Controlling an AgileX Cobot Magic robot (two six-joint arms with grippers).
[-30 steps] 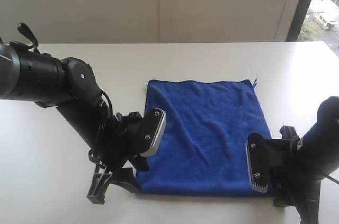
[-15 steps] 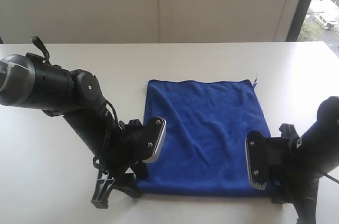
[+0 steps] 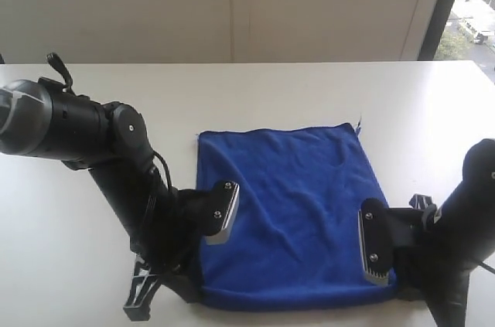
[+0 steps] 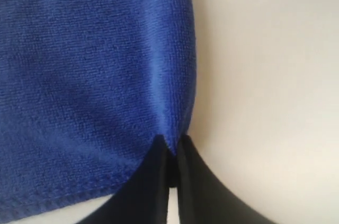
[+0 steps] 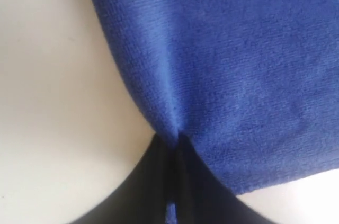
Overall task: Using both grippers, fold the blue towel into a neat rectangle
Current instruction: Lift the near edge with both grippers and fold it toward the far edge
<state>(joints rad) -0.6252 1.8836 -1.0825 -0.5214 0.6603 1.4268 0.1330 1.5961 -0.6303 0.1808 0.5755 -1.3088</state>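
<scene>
Towel: the blue towel (image 3: 290,195) lies spread out on the white surface (image 3: 309,87); it sits in the middle, a little to the right; soft wrinkles run across it.
Left gripper: the left gripper (image 4: 171,152) is closed tight on the towel's left edge, close to the near left corner; a small bit of blue cloth is squeezed between its two black fingers (image 4: 145,187).
Right gripper: the right gripper (image 5: 172,147) is closed tight on the towel's right edge, close to the near right corner; the cloth bunches into a little fold where its fingers (image 5: 151,187) meet.
Left arm: the black left arm (image 3: 77,122) comes in from the left and bends down to the near left corner of the towel.
Right arm: the black right arm (image 3: 473,195) stands at the near right, just beside the towel.
Far edge: the towel's far edge rests on the surface; nothing holds the two far corners.
Behind: a pale wall (image 3: 232,2) stands past the far side of the surface; a window (image 3: 476,2) shows at the far right.
</scene>
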